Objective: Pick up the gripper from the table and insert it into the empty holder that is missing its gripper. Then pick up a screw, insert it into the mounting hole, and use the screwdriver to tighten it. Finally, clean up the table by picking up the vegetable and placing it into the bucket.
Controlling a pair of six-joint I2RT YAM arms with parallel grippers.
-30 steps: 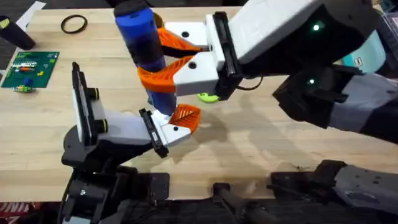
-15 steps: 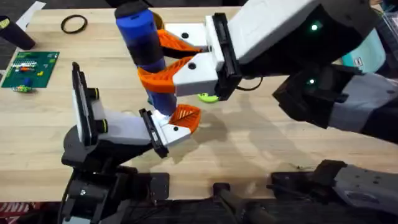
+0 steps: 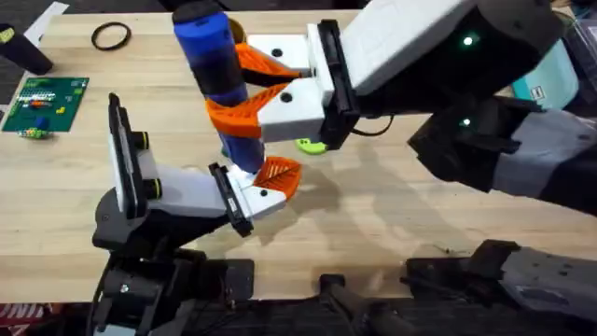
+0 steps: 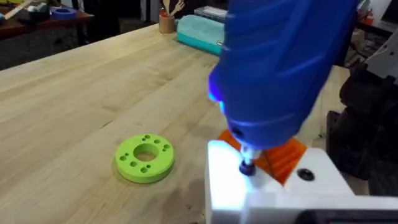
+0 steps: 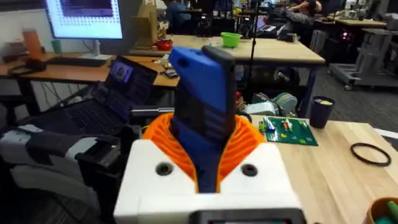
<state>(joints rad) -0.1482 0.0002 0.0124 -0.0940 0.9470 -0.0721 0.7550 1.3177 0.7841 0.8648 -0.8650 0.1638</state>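
While the right gripper [image 3: 244,89] clamps the screwdriver [image 3: 216,75] upright, its tip seems to meet the holder [image 4: 249,186]; left fingers' state unclear.

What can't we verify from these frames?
- Screw seating: in the left wrist view the screwdriver tip meets the holder, partly hiding the screw.
- Overhead: the right gripper covers part of the green ring.
- Bucket: not identifiable.
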